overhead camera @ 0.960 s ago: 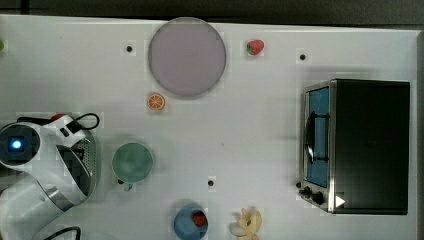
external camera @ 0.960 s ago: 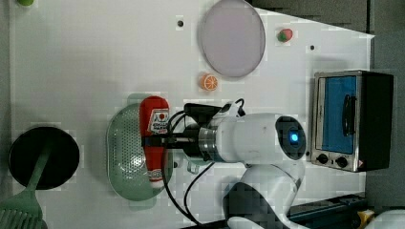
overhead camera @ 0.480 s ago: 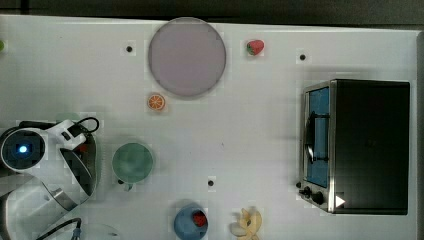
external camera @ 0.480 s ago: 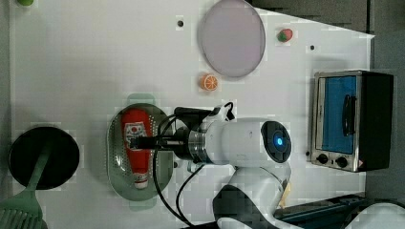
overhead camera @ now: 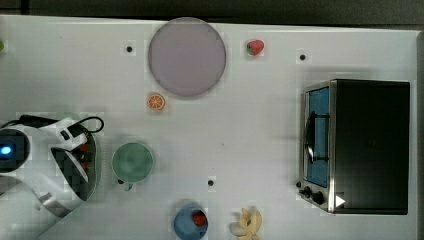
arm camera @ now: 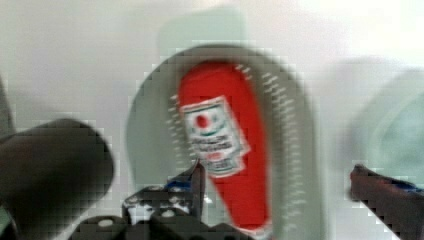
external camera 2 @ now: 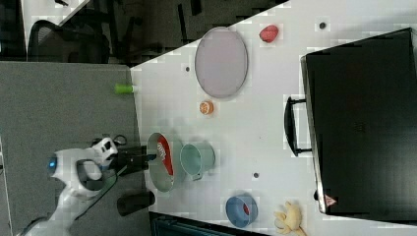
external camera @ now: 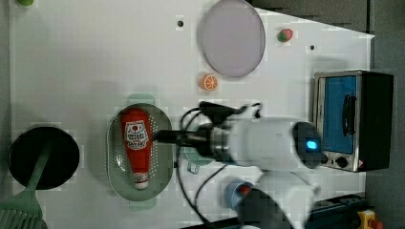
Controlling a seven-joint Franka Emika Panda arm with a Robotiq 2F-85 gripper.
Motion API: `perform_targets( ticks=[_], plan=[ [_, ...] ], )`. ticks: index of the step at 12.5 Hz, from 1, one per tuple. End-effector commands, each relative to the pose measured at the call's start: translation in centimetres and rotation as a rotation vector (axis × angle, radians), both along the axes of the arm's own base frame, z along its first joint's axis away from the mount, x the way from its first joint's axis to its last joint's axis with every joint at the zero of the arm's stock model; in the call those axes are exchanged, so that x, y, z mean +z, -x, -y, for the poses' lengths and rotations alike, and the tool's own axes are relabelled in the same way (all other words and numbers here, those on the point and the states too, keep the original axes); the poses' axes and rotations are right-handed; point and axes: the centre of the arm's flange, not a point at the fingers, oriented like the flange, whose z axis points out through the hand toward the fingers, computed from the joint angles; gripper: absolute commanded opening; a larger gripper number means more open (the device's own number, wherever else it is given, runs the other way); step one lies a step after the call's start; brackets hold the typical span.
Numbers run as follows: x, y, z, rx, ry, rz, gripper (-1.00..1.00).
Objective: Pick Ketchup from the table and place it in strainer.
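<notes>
The white tabletop (overhead camera: 250,130) carried everything, and the largest thing on it was the black toaster oven with a blue glass door (overhead camera: 357,145), standing at the top view's right. The white robot arm (external camera: 267,143) reached level across the left view toward the left view's left. A flat round lilac plate (overhead camera: 186,56) lay near the top view's upper edge.

The large pale green oval plastic strainer with a perforated bottom (external camera: 117,162) sat at the left view's left, just beside a round black pan (external camera: 28,157) with a pale green slotted spatula (external camera: 21,210) across it. The red ketchup bottle with a white label (external camera: 135,145) lay lengthwise inside the strainer, cap toward the left view's bottom, resting on the perforated floor.

The black gripper (arm camera: 275,185) hung over the strainer's rim with its jaws spread wide and nothing between them; in the wrist view one finger (arm camera: 195,182) stood on one side of the bottle and the other well apart on the far side, neither touching it.

A round green cup with a handle (overhead camera: 132,162) stood just beside the strainer. A small blue bowl (overhead camera: 190,222) held a red item, near a pale yellow banana bunch (overhead camera: 246,223). An orange slice (overhead camera: 156,101) lay near the plate, and a red strawberry with a green top (overhead camera: 255,47) lay beside the plate toward the top view's right.
</notes>
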Motion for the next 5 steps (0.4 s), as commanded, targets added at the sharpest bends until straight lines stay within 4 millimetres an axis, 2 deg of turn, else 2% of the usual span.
perform_targets(
  ticks=[1, 3, 5],
  plan=[
    [9.2, -5.5, 6.5, -0.214, 0.026, 0.099, 1.0],
    [13.3, -7.8, 11.9, -0.309, 0.072, 0.098, 1.0],
    [17.3, -10.0, 18.1, -0.422, 0.098, 0.082, 1.0]
  ],
)
